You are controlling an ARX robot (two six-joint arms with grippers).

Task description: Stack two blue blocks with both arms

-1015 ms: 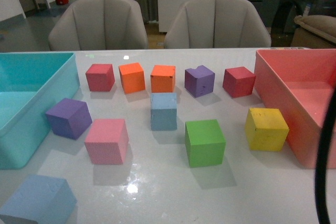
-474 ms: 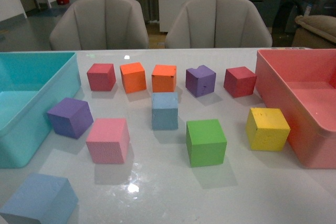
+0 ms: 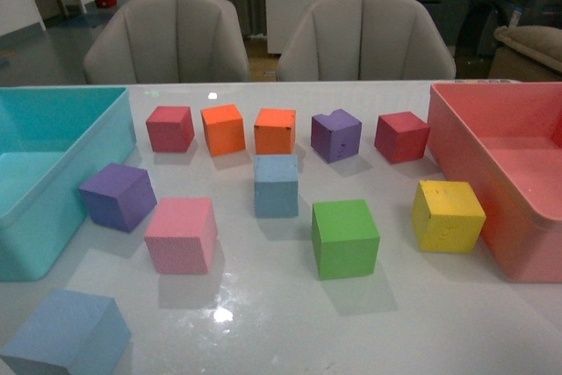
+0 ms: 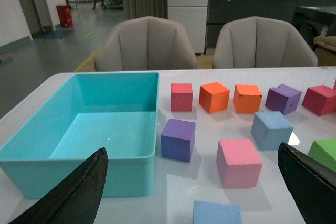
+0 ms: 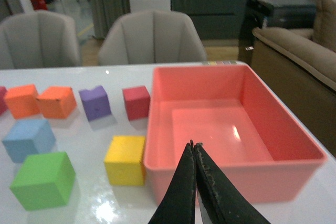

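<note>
One pale blue block [image 3: 276,184] stands mid-table behind the green cube; it also shows in the left wrist view [image 4: 271,129] and the right wrist view [image 5: 28,139]. The second blue block [image 3: 68,333] lies at the front left corner, partly cut off, and shows at the edge of the left wrist view [image 4: 217,213]. Neither arm shows in the front view. My left gripper [image 4: 194,182] is open and empty held level, short of the near blue block, fingers wide apart. My right gripper [image 5: 193,148] is shut and empty held level, short of the near wall of the pink bin.
A turquoise bin [image 3: 53,173] stands at the left, a pink bin [image 3: 492,173] at the right. Red, orange, purple and dark red cubes form a back row [image 3: 274,131]. Purple [image 3: 117,196], pink [image 3: 181,234], green [image 3: 344,237] and yellow [image 3: 448,215] cubes lie nearer.
A black cable at the right edge of the front view one second ago has left the frame. The view shifted slightly. The blocks have not moved.
</note>
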